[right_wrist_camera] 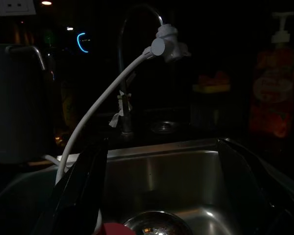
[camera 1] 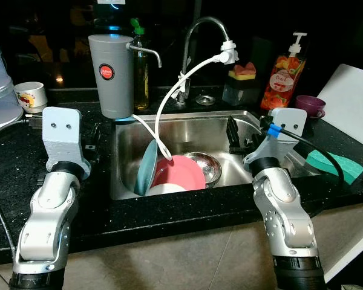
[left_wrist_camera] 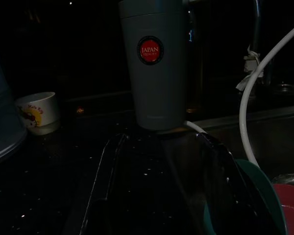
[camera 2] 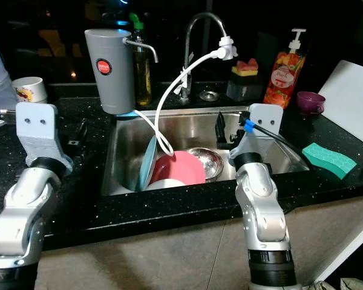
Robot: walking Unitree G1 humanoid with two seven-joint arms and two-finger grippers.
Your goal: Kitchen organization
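The steel sink (camera 1: 187, 128) holds a teal plate (camera 1: 147, 166) standing on edge, a pink plate (camera 1: 183, 171) leaning on it, a white bowl (camera 1: 164, 189) at the front and a steel bowl (camera 1: 207, 163) behind. A white hose (camera 1: 169, 96) runs from the faucet (camera 1: 199, 27) down to the plates. My right gripper (camera 1: 239, 138) hangs open over the sink's right side, to the right of the steel bowl, empty. My left gripper (camera 1: 94, 145) is open over the black counter just left of the sink, facing a grey water filter (left_wrist_camera: 154, 63).
A white mug (camera 1: 30, 95) and a clear container lid (camera 1: 0, 90) sit far left. Behind the sink stand a soap pump bottle (camera 1: 284, 72), a sponge holder (camera 1: 241, 84) and a purple cup (camera 1: 310, 106). A teal sponge (camera 2: 328, 159) and a white board (camera 1: 351, 99) lie right.
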